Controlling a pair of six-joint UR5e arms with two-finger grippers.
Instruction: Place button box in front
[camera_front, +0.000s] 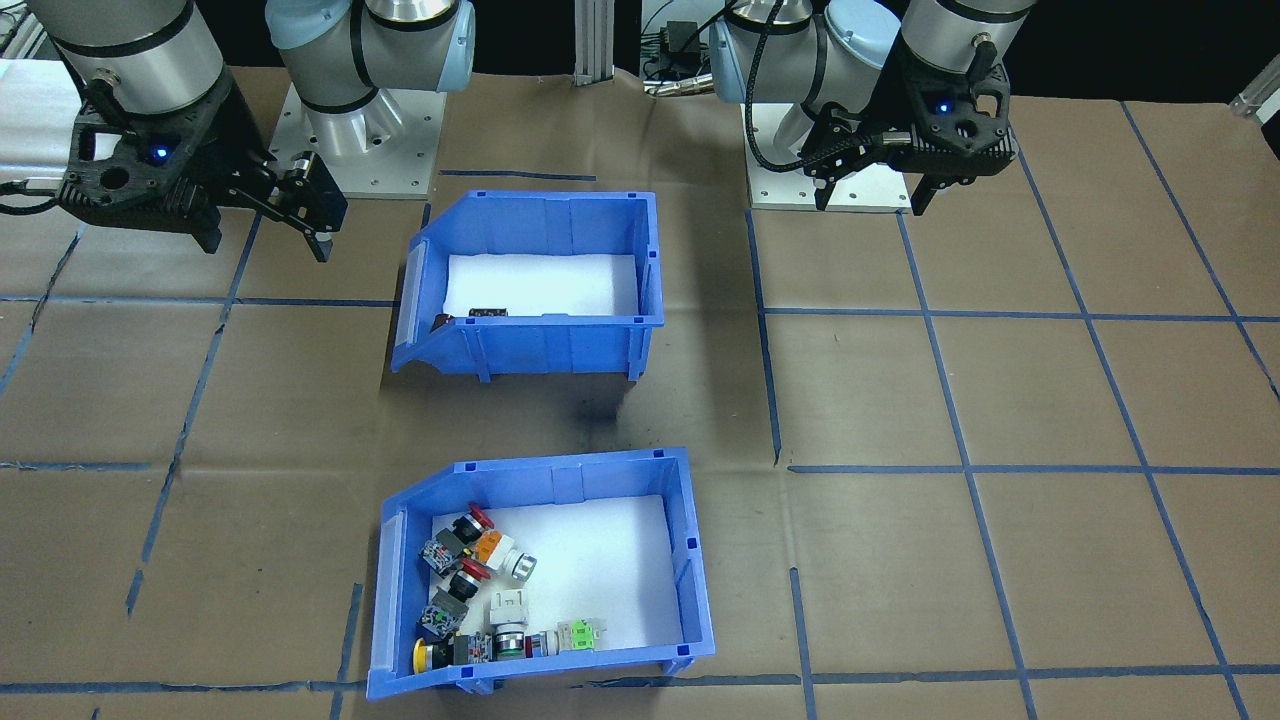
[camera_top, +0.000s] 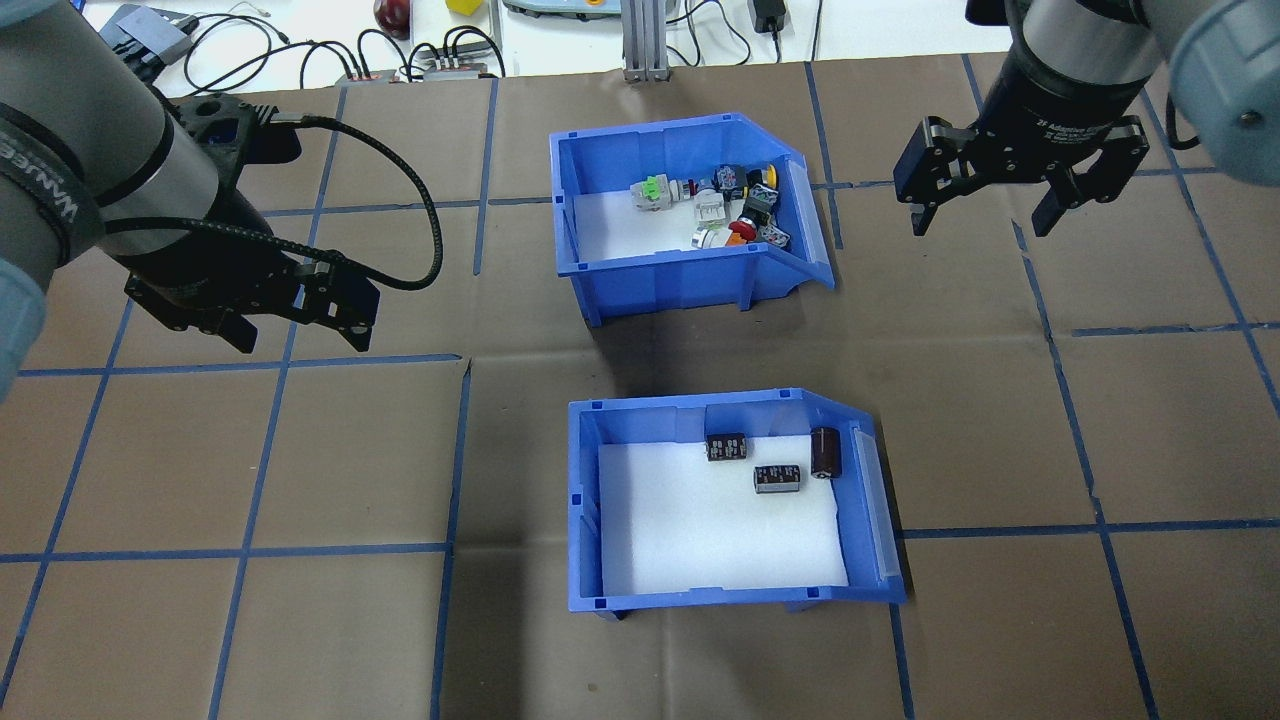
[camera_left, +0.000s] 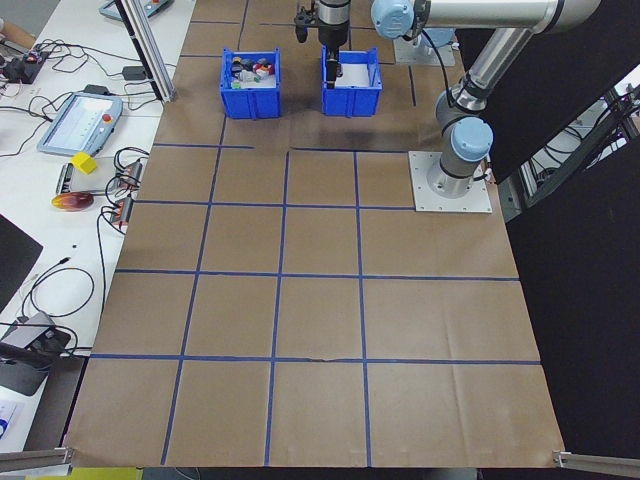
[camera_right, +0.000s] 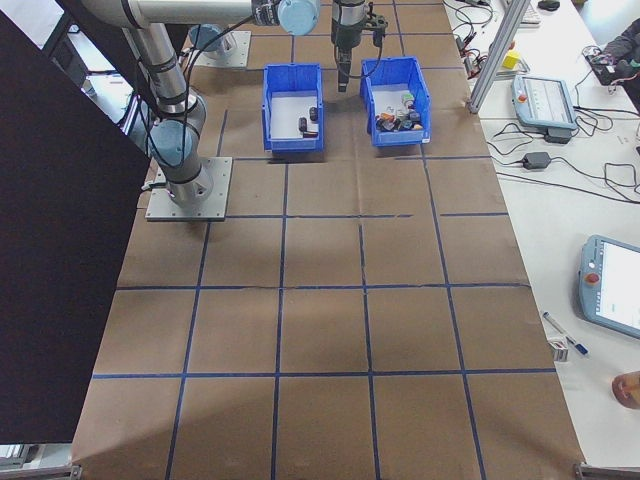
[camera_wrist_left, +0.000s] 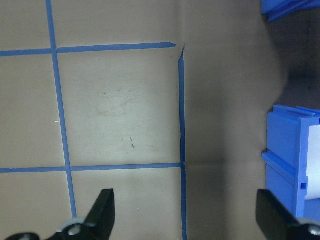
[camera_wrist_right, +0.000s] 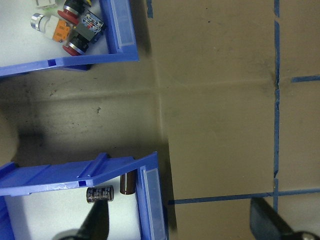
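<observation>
Brown paper over the whole table (camera_top: 300, 460), creased in places and ruled into squares by blue tape lines (camera_top: 240, 550). Beyond the far edge of the paper from the robot, a white bench strewn with cables (camera_top: 300, 50), an aluminium post (camera_top: 640, 40) and, in the side views, teach pendants (camera_left: 82, 122); black curtain behind the robot's bases. Button box (camera_top: 680, 215) on the far side of the second blue bin (camera_top: 725, 505) from the robot, well apart from it across a bare strip of paper — sloped cut-away side toward the robot's right, switches in red, orange, green and yellow heaped against that end of its white foam floor. In the second blue bin, nearer the robot, three dark cylinders (camera_top: 777, 478) with small pale print too fine to read. Left gripper (camera_top: 292, 335) hanging over bare paper to the left of both bins, fingers spread, nothing between them. Right gripper (camera_top: 978, 212) to the right of the button box, likewise spread and empty. White lettering on both wrists — only partly legible.
</observation>
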